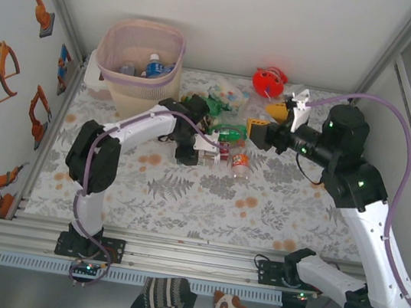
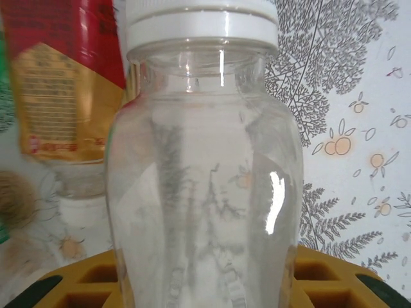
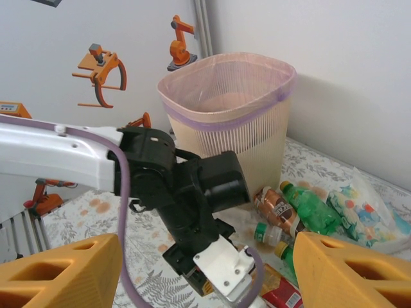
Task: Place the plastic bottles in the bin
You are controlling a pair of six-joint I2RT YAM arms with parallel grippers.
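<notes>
A clear plastic bottle (image 2: 205,167) with a white cap stands between the yellow fingers (image 2: 327,276) of my left gripper (image 2: 205,279), which is shut on its lower body. Beside it lies a red-and-gold labelled bottle (image 2: 64,83). My left gripper (image 1: 212,149) is low in the bottle pile (image 1: 223,114) at mid-table. The pale pink bin (image 1: 139,55) stands at the back left with bottles (image 1: 153,66) inside. My right gripper (image 1: 259,129) hovers open beside the pile, empty, its fingers (image 3: 61,273) framing the left wrist. Brown (image 3: 276,205) and green (image 3: 314,208) bottles lie by the bin (image 3: 228,115).
A red round toy (image 1: 269,81) sits at the back, right of the pile. A patterned packet (image 3: 363,205) lies behind the green bottle. A small white box (image 1: 93,77) stands left of the bin. A sock (image 1: 165,295) and a plush toy (image 1: 229,307) lie at the near edge.
</notes>
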